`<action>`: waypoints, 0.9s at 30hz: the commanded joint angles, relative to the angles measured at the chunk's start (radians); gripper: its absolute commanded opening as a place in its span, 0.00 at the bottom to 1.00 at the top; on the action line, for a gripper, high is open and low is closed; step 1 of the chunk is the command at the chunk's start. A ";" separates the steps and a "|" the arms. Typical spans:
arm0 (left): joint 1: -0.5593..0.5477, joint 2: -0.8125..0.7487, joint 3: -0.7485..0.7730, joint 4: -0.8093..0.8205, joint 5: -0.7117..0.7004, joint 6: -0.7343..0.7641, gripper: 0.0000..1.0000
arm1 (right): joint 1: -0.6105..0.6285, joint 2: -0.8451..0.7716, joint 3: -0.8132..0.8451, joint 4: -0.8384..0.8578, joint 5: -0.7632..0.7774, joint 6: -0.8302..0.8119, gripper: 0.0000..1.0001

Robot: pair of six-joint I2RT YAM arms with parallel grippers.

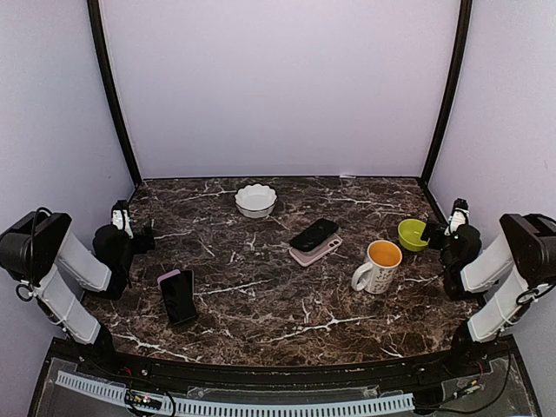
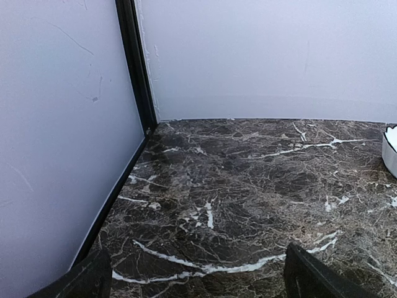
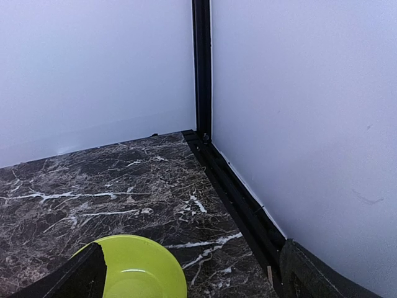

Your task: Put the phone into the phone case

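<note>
Left fingers [image 2: 80, 282] wide, right fingers [image 3: 68, 279] wide, empty; black phone [image 1: 314, 234] askew atop pink case [image 1: 307, 256].

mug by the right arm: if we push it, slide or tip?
The mug stands upright on a broad base, so a low push would probably slide it on the polished table rather than tip it. Its handle sticks out one side, so it may spin. Looks ceramic: likely rigid, breakable.

Phone [image 1: 314, 234] atop case [image 1: 320, 253], mug [image 1: 378, 265] rightward
</note>
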 commanded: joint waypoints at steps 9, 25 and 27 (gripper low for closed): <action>0.001 -0.026 -0.004 0.035 -0.038 -0.005 0.99 | 0.001 -0.016 0.013 0.024 -0.023 -0.005 0.98; -0.059 -0.052 -0.080 0.160 -0.086 0.047 0.99 | -0.004 -0.534 0.457 -0.917 -0.284 0.067 0.93; -0.116 -0.087 -0.071 0.185 -0.189 0.098 0.99 | 0.007 -0.548 0.503 -0.962 -0.370 0.080 0.92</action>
